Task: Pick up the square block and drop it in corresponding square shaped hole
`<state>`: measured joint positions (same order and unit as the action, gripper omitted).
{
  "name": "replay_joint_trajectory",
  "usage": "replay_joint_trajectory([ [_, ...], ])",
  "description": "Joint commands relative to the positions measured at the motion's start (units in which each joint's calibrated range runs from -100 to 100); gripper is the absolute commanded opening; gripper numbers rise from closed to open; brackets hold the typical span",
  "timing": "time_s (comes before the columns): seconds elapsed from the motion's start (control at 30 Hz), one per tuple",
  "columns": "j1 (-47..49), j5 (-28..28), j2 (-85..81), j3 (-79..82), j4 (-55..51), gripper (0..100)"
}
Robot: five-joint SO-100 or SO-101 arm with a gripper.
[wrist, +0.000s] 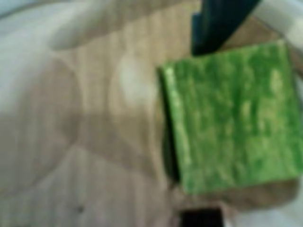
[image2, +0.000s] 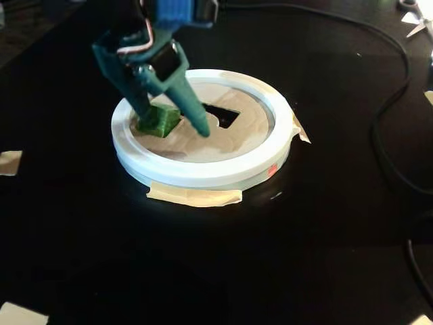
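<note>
Black tabletop (image2: 325, 223) with cables carries the white-hooped tan cardboard disc (image2: 203, 172). We see the teal two-finger gripper (image2: 177, 126) open around the small green wooden cube (image2: 160, 120), tilted over the disc's left side, beside the dark square cut-out (image2: 226, 116).

A black surface (image2: 325, 237) carries the white hoop (image2: 203, 172) at centre frame, taped down, with a black cable (image2: 389, 101) at right.

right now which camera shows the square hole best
The fixed view. There the square hole shows as a dark cut-out in the cardboard disc, just right of the gripper and the green block. The wrist view is blurred and filled by the block; a dark patch at its bottom edge cannot be identified.
</note>
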<state>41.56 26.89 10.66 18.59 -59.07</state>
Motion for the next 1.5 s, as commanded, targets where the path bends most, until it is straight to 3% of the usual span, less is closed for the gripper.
replay_joint_trajectory([
  [0.0, 2.89, 0.73, -0.4, 3.99, 9.34, 81],
  [0.33, 2.26, 0.29, -2.64, 6.91, 13.16, 82],
  [0.53, 0.26, -2.54, -10.61, 5.54, 2.72, 82],
  [0.87, -0.48, -3.71, -15.81, 4.99, -1.19, 82],
  [0.97, -1.23, -4.64, -24.58, 6.91, -7.31, 81],
  [1.13, -11.1, -9.13, -39.18, 13.01, -14.44, 81],
  [1.47, -37.06, -17.68, -72.59, 39.06, -10.22, 81],
])
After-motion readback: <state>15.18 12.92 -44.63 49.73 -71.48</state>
